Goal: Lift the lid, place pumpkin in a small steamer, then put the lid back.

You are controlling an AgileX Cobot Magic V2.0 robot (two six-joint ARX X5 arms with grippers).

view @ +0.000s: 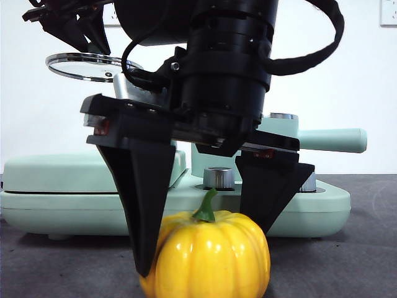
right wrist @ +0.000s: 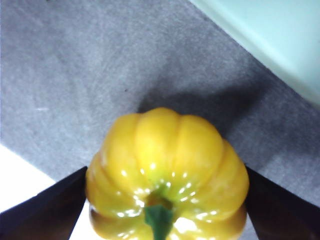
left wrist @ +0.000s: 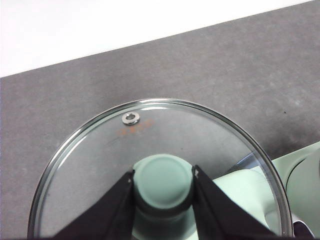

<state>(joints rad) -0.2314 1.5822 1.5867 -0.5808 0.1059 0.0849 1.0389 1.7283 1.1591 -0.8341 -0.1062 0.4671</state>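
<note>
The yellow pumpkin (view: 214, 264) with a green stem rests low at the front of the dark table. My right gripper (view: 206, 251) comes down over it, still open, one black jaw on each side; the right wrist view shows the pumpkin (right wrist: 165, 150) between the open jaws of the right gripper (right wrist: 167, 195). High at the back left, my left gripper (view: 93, 40) holds the glass lid (view: 80, 67) in the air. In the left wrist view the left gripper (left wrist: 163, 187) is shut on the lid's (left wrist: 165, 127) mint-green knob (left wrist: 162, 180). The small steamer (view: 279, 127) stands behind the right arm, mostly hidden, its long handle (view: 335, 140) pointing right.
A wide mint-green appliance base (view: 322, 208) spans the back of the table, with a flat rectangular cover (view: 62, 171) on its left half and chrome knobs (view: 218, 178) in front of the pot. Dark grey tabletop (view: 347, 267) lies on both sides of the pumpkin.
</note>
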